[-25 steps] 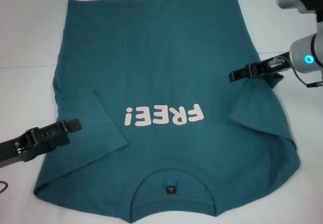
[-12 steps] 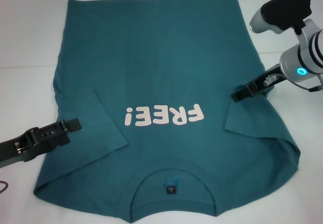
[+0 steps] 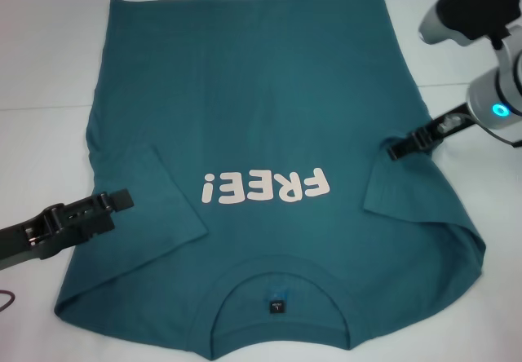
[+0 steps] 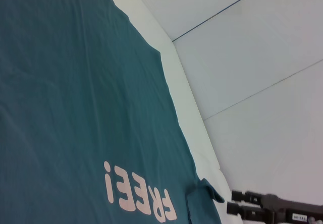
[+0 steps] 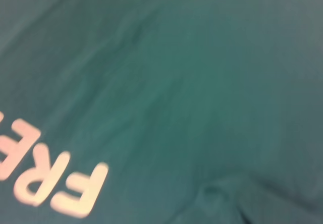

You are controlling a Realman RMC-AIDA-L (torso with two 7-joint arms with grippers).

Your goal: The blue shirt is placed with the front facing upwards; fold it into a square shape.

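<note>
The blue shirt (image 3: 261, 101) lies spread on the white table, front up, with its collar (image 3: 280, 289) toward me and the pink "FREE!" print (image 3: 267, 187) upside down. Both sleeves are folded inward onto the body: one sleeve (image 3: 155, 199) on the left and the other sleeve (image 3: 416, 191) on the right. My right gripper (image 3: 391, 152) hovers at the shirt's right edge just above the folded sleeve, open and holding nothing. It also shows in the left wrist view as the right gripper (image 4: 231, 202). My left gripper (image 3: 118, 201) sits at the shirt's left edge by the left sleeve.
The white table (image 3: 49, 52) shows bare to the left of the shirt and past its far hem. A cable end (image 3: 5, 301) lies at the near left. In the left wrist view, a pale wall (image 4: 262, 82) stands behind the table.
My right gripper let go of the right sleeve and drew back to the right and slightly away from me. The sleeve now lies on the shirt with a raised fold. The left arm has not moved.
</note>
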